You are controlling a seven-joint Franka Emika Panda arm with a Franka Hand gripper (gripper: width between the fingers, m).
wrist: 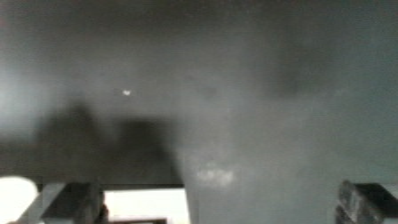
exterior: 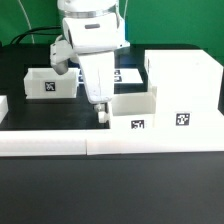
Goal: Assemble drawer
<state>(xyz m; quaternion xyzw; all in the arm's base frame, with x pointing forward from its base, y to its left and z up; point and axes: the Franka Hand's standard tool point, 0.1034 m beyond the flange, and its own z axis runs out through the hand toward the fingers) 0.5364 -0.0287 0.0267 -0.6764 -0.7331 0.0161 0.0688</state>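
Exterior view.
- Arm (exterior: 90, 40): white, reaching down from above. Its jaws hang low over the black worktop (exterior: 40, 112). Whether the tips touch the surface cannot be told.
- Near tray (exterior: 135, 108): drawer part, white, open-topped, upright, with a square tag on its front face. It stands just beside the jaws, on the exterior view's right of them.
- Far tray (exterior: 50, 82): drawer part of the same type, upright, with a tag on its front face. It stands well apart from the jaws, on the exterior view's left of them and farther back.
- Housing (exterior: 185, 85): drawer part, a large white box with a tag low on its front. It lies beyond the near tray from the jaws, on the exterior view's right. It is right against that tray or very nearly so.
- Marker board (exterior: 128, 74): flat on the worktop behind the jaws, largely hidden by the arm.
- Border wall (exterior: 60, 145): long, low and white, running along the worktop's front edge, nearer the camera than the jaws.

Wrist view, badly blurred.
- Fingers (wrist: 68, 205): two dark tips set wide apart, so the jaws stand well open. A pale patch shows between them, with dark worktop beyond.
- Pale patch (wrist: 15, 190): beside one finger, possibly a white part, too blurred to identify.
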